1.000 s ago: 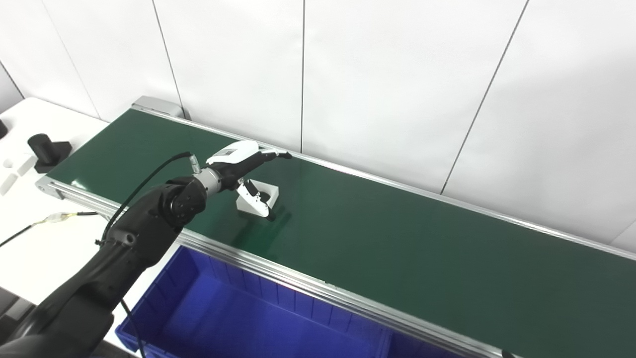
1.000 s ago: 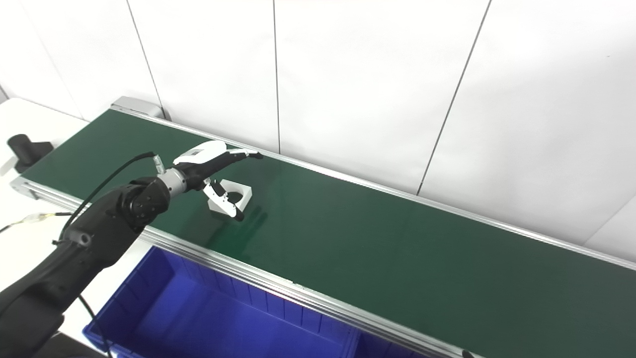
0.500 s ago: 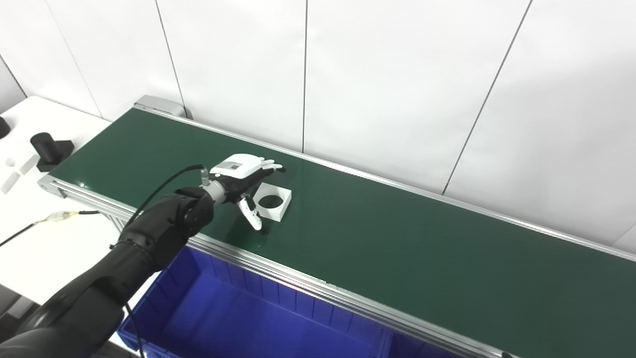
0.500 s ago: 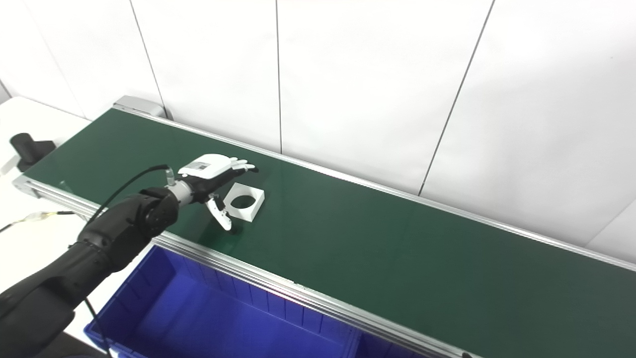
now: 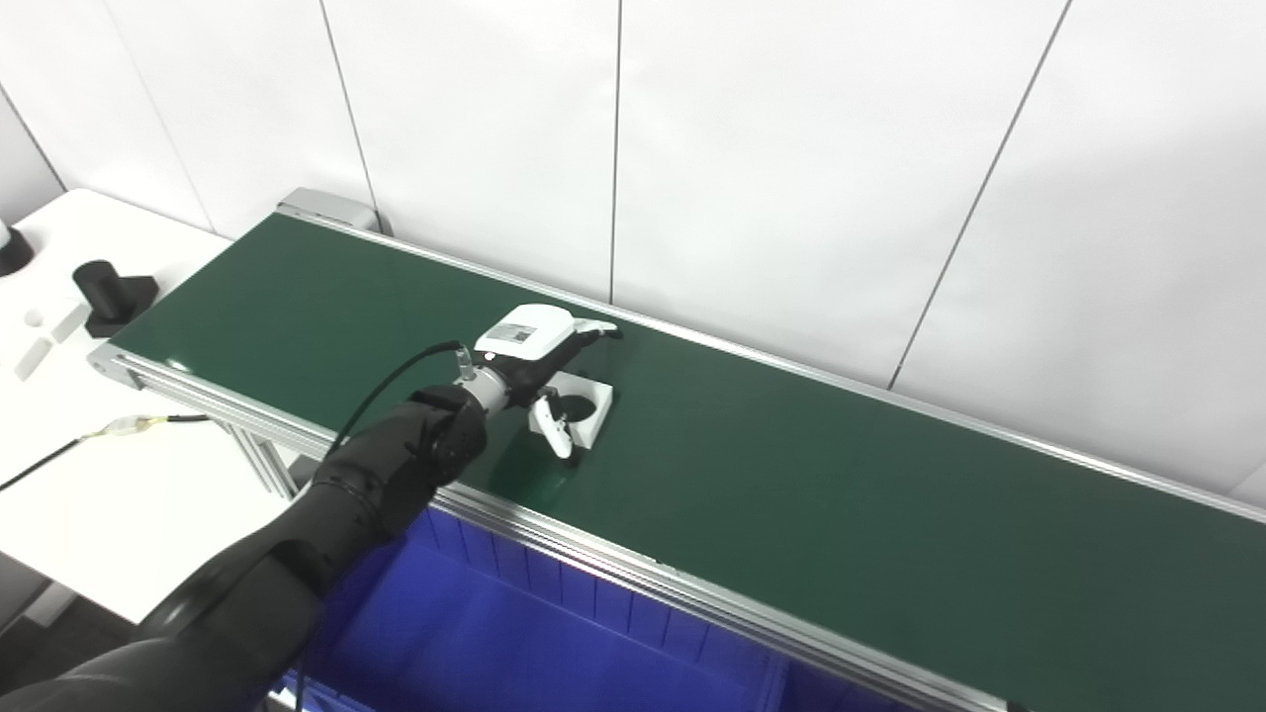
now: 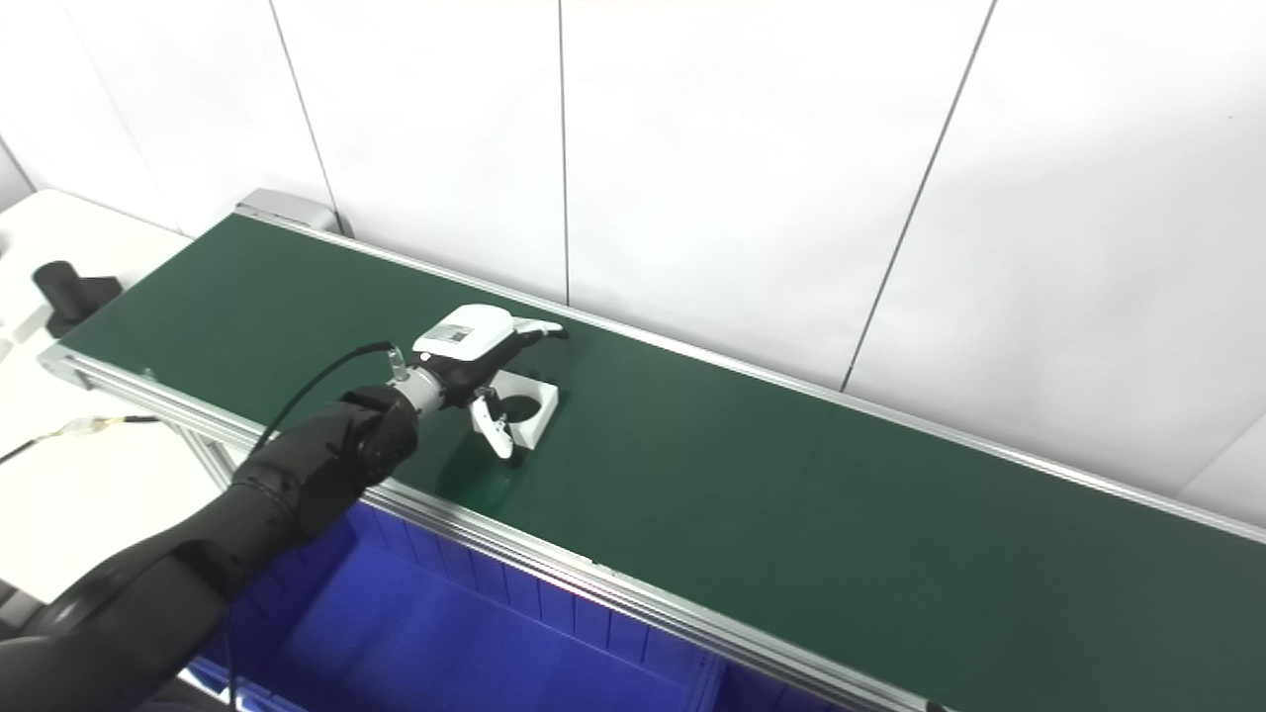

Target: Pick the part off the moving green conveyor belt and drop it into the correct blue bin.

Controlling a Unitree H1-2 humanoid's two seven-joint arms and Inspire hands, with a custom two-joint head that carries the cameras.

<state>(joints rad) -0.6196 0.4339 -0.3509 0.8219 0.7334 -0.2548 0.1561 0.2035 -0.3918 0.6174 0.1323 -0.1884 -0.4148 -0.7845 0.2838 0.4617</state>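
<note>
The left hand is reaching over the white part on the green belt, fingers spread wide above it, thumb dropping along its near side, readying a grasp.

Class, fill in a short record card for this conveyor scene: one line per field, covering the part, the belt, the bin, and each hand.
part: white square block with a round hole, lying on the belt
belt: green conveyor belt, silver rails
bin: blue bin, below the belt's near rail
left hand: left hand over the part, fingers spread, thumb at its near side; not gripped
right hand: not in view
side table: black cylinder on base
</note>
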